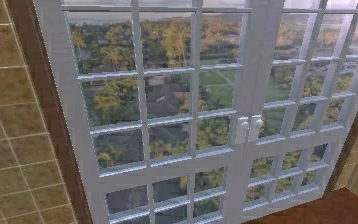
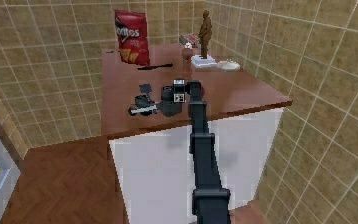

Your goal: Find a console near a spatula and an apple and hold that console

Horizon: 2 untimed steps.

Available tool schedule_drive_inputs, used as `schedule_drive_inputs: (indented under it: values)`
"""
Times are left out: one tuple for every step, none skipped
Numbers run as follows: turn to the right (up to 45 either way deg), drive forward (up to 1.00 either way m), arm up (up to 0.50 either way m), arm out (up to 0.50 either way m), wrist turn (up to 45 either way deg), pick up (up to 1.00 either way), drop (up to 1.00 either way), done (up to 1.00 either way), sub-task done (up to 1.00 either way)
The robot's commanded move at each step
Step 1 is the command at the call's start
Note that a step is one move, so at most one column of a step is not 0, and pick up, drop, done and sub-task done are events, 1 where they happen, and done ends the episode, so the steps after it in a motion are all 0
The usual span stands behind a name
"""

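Gripper (image 2: 159, 98) is out at the brown countertop (image 2: 242, 95), with a red bag (image 2: 132, 38) behind. Jaws, and whether it holds anything: can't tell.

You had bright, even daylight in the forward view: the garden behind the glazed doors (image 1: 167, 95) was sunlit, and their white frames leaned near the picture's sides. In the arm side view the light was soft and flat, the brown countertop (image 2: 237, 95) evenly lit, and the arm (image 2: 205, 160) read dark against the pale cabinet front (image 2: 152, 175).
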Motion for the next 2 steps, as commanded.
schedule_drive_inputs:
  values:
    - [0.0, 0.0, 0.1, 0.0, 0.0, 0.0, 0.0, 0.0, 0.0]
    - [0.0, 0.0, 0.0, 0.0, 0.0, 0.0, 0.0, 1.0, 0.0]
